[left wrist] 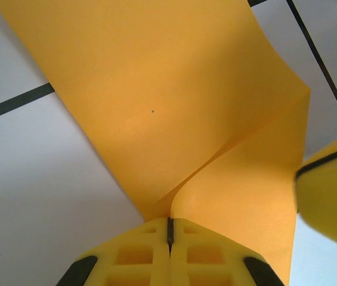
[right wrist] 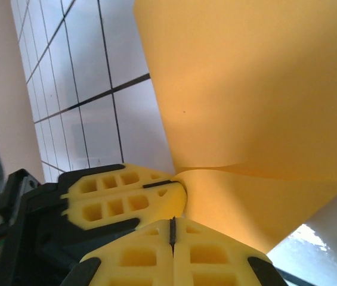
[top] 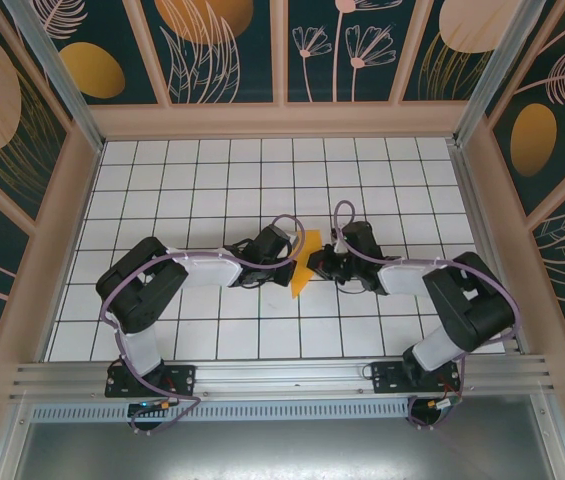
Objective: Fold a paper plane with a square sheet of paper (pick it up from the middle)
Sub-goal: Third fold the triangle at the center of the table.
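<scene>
- Note the thin orange-yellow square sheet of paper, raised over the middle of the white gridded tabletop and bent into a soft valley between the two arms, seemingly off the surface.
- Clamped by the left gripper where it buckles, yellow fingers pressed flat together with paper issuing from the seam.
- Pinched likewise by the right gripper, shut tight on the sheet just beside the left one, tips nearly touching.
- Expect very light, floppy handling: sags and curls under its own weight beyond each pinch.
- Treat as fragile: probably creases for good wherever squeezed, and tears if tugged apart sideways.
- Assume a smooth face, prone to sliding out of a slack pinch.
- Take hold near an edge or along an existing bend, both holds close together for a sharp fold.
- Mind the free corners, unsupported and apt to catch on the tabletop during lowering.
- Count on open tiles toward the far side and both flanks, patterned side walls well apart from the arms.
- Allow for little spare room between the two wrists.
</scene>
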